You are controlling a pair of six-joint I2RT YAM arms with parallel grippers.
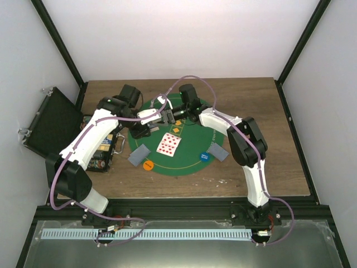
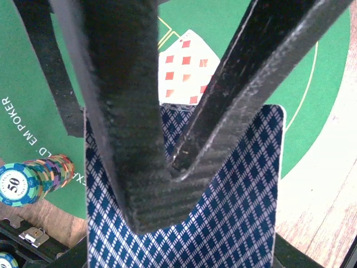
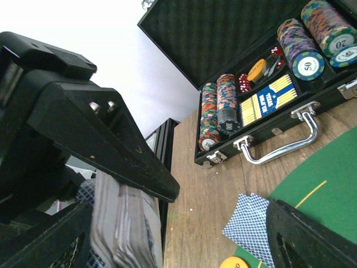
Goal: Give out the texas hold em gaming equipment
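Note:
My left gripper (image 1: 154,119) hangs over the back of the green mat (image 1: 184,164). It is shut on a deck of blue-backed playing cards (image 2: 234,212); its fingers (image 2: 128,167) stand apart with the deck between them. The right gripper (image 1: 168,115) is right beside it and open. One of its fingers (image 3: 139,162) lies against the deck's edge (image 3: 125,229), the other (image 3: 312,234) stands well apart. Face-up red-pipped cards (image 1: 169,144) lie mid-mat. Face-down cards lie at the left (image 1: 139,154) and right (image 1: 218,151) rim. An orange disc (image 1: 148,165) and a blue disc (image 1: 205,157) sit near them.
An open black case (image 1: 53,125) stands at the left table edge, its tray (image 3: 268,111) filled with chip stacks (image 3: 304,47), dice and a card box. Its metal handle (image 3: 284,142) faces the mat. Bare wood (image 1: 268,111) surrounds the mat.

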